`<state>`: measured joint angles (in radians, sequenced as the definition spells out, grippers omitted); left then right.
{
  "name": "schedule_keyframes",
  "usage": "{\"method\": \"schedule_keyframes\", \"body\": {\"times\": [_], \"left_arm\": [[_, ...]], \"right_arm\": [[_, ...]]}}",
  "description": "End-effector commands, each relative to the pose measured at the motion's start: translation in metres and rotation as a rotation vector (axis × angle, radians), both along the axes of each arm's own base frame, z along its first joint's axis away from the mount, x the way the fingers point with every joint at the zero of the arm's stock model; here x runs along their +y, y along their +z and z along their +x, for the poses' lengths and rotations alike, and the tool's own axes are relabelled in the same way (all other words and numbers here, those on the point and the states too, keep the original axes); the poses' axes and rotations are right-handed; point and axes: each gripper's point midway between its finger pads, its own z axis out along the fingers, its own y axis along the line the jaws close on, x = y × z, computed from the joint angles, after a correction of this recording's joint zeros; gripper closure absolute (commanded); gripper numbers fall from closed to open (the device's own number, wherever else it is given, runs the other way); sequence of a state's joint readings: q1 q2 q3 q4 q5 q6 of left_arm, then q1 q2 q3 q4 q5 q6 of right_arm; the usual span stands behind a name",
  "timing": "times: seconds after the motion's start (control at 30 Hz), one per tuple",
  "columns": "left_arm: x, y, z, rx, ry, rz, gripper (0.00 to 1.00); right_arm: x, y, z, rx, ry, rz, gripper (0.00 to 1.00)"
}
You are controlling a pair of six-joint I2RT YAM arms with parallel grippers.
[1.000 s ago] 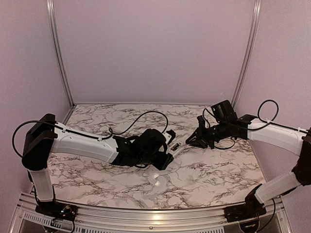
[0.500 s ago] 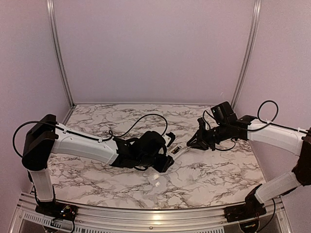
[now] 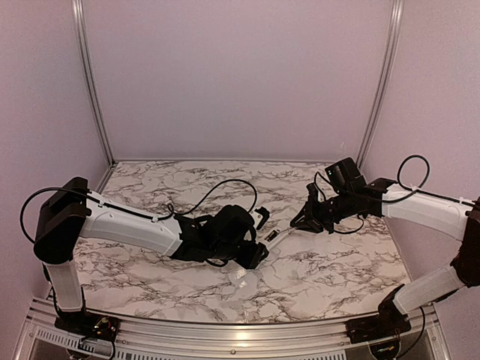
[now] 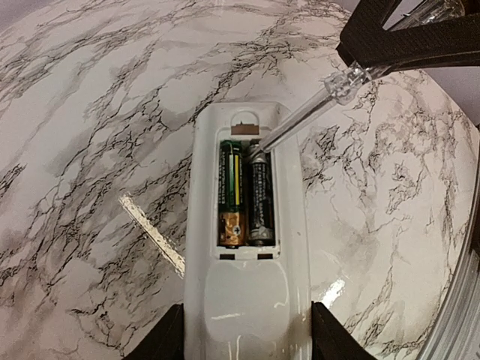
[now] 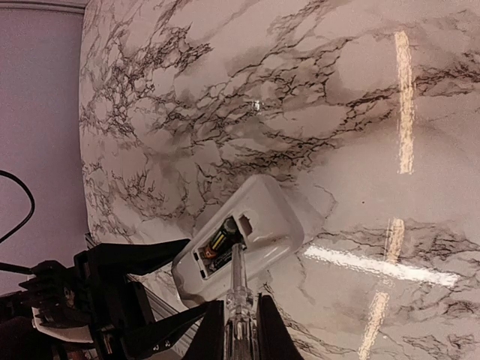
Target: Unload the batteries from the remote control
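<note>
Marble tabletop (image 4: pixel 90 150), reading outward from the left wrist. Nearest: left gripper (image 4: pixel 247 337) clamped across the near end of the remote control (image 4: pixel 246 292), one finger on each long edge, bay facing up. Both batteries (image 4: pixel 234 191) sit side by side in the open bay. Beyond them, the screwdriver (image 4: pixel 307 112) tip is at the far end of the black cell, and the right gripper (image 5: pixel 238 330) is clenched on its clear handle. Judgement: cells are light, smooth and round, likely spring-loaded, so they'll pop and roll. Lever at the cell end, not mid-body. Remote is light, slick plastic; edge grip looks right.

Two batteries (image 4: pixel 259 199) (abreast) in remote control (image 4: pixel 247 300)
</note>
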<state>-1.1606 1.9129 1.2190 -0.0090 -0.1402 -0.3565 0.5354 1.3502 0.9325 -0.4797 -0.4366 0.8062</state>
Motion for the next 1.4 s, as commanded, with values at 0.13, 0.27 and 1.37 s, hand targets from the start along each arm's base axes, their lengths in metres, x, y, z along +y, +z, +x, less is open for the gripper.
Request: {"method": "schedule_keyframes", "body": {"times": [0.13,0.27,1.37], "left_arm": [[-0.011,0.009,0.001,-0.008,0.002,-0.077,1.00],[-0.014,0.007,-0.002,0.004,-0.016,-0.081,1.00],[-0.017,-0.016,-0.009,0.077,-0.055,-0.066,1.00]], "right_arm": [[0.000,-0.012,-0.012,0.041,0.041,-0.019,1.00],[0.001,-0.010,-0.014,0.043,0.053,-0.008,1.00],[0.010,-0.009,-0.022,0.054,0.083,-0.024,1.00]]}}
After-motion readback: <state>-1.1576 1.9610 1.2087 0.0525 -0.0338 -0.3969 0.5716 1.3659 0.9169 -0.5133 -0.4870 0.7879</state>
